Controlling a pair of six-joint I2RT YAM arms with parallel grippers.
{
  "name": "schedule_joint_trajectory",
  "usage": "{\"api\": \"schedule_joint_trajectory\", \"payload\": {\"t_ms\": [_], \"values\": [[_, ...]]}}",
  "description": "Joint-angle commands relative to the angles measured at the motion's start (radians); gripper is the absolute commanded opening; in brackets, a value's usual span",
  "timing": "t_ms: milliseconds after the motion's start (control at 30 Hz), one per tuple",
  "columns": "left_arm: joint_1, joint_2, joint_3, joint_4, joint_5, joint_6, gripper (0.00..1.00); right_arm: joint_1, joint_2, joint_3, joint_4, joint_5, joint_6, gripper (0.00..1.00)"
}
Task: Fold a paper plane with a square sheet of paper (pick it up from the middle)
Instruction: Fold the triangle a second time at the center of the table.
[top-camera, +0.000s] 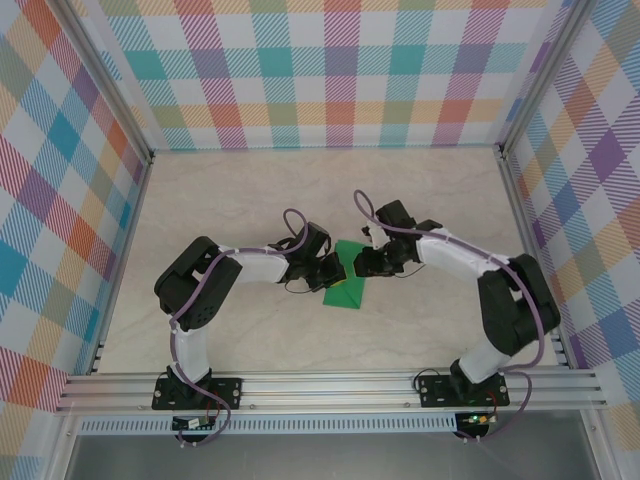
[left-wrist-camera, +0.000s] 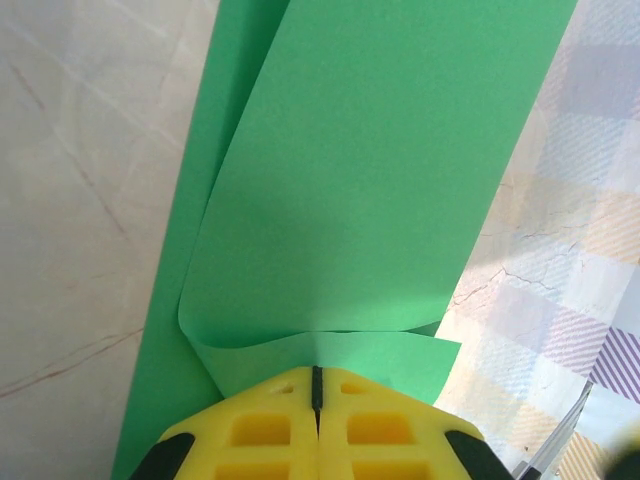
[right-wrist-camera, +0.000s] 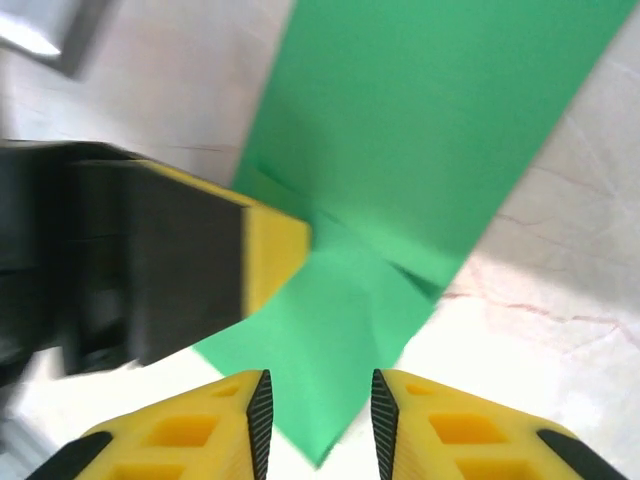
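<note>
Green sheet of paper (top-camera: 345, 287), partly folded: near the middle of the surface, between the two arms. Left jaws: closed tight, pinching the sheet's curled-over edge. Right jaws: parted by a narrow gap, one corner of the sheet showing in that gap.

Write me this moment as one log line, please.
left gripper: shut, tips at green paper | right gripper: open at paper's corner | paper: partly folded, flap curled up

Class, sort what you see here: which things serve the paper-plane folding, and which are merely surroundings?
For the job: green paper sheet, left gripper, right gripper.
Surroundings: table, checked walls, metal rail.
</note>
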Motion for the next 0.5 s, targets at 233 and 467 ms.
{"api": "schedule_joint_trajectory", "payload": {"t_ms": [233, 467], "values": [[-0.019, 0.02, -0.031, -0.065, -0.036, 0.022, 0.05, 0.037, 0.006, -0.144, 0.2, -0.287, 0.269, 0.03], [-0.019, 0.021, -0.03, -0.059, -0.029, 0.02, 0.05, 0.054, 0.084, -0.129, 0.207, -0.298, 0.274, 0.03]]}}
